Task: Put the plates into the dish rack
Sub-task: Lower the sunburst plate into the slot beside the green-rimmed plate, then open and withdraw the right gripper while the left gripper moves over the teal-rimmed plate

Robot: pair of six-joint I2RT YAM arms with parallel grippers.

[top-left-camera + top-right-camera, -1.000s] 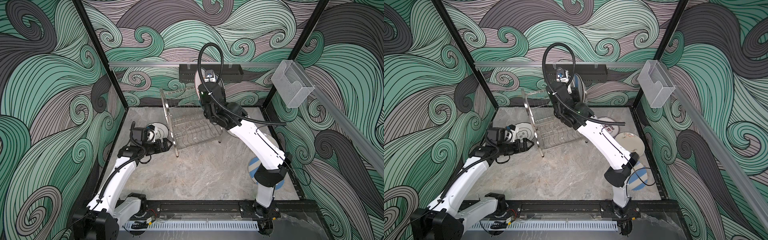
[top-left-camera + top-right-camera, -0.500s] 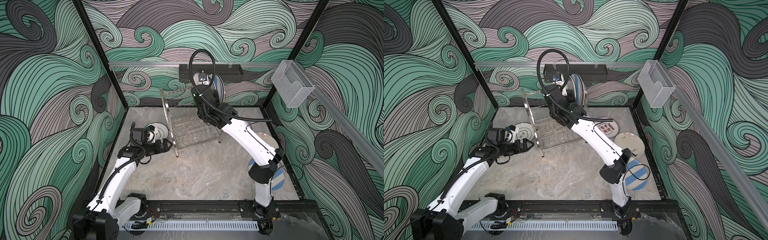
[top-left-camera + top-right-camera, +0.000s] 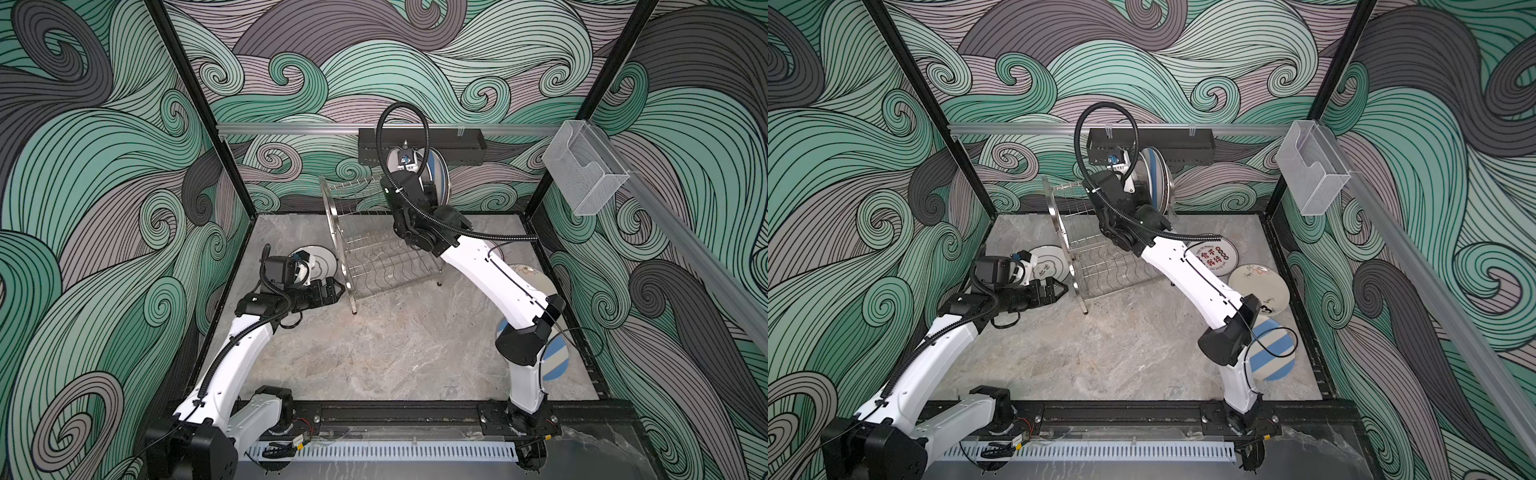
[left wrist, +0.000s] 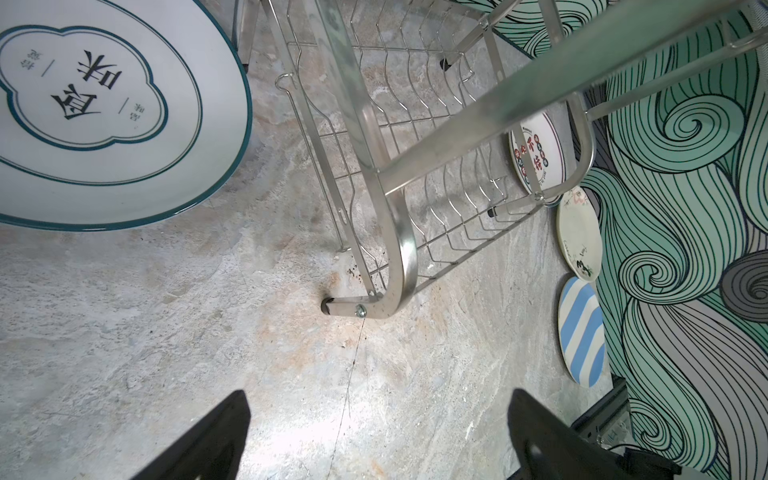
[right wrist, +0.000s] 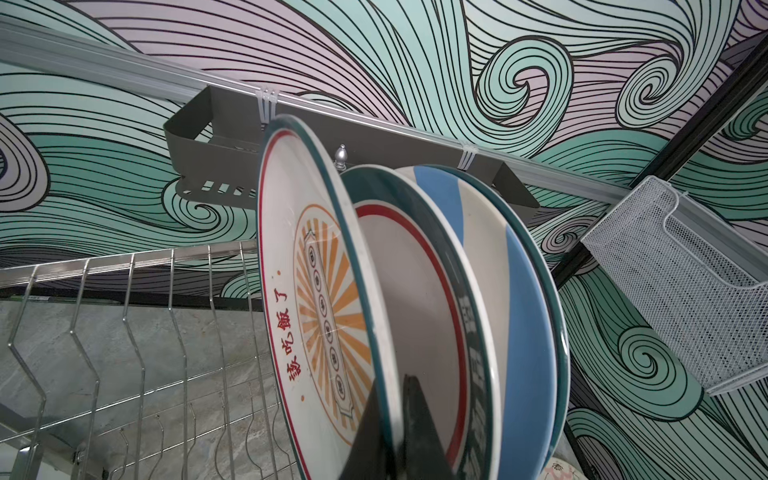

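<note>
Change: right arm has swung slightly leftward toward the rack since a second ago, and its elbow now uncovers more of the striped plate (image 3: 1273, 353) on the desk (image 3: 374, 353); left arm has stayed put.
Right tool (image 5: 392, 376): clenched on the rim of the sunburst plate (image 5: 324, 299), one dark finger on each face, up at the top tier of the dish rack (image 3: 332, 224).
Sunburst plate: upright, white with orange rays and red characters, at the rack's right end. Whether its lower edge sits in a slot cannot be told.
Neighbours in the rack: red-ringed plate (image 5: 415, 291) just beside it, then blue-banded plate (image 5: 519, 311), both upright.
Left tool (image 4: 378, 436): released, jaws wide apart and holding nothing, hovering over bare desk near the rack's front left foot.
Teal-rimmed plate (image 4: 104, 104): flat on the desk, left of the rack, with black characters on it.
Other plates on the desk: red-lettered plate (image 3: 1214, 257), cream plate (image 3: 1260, 289) and the striped plate, in a line along the right side.
Lower tier: bare wavy wires.
</note>
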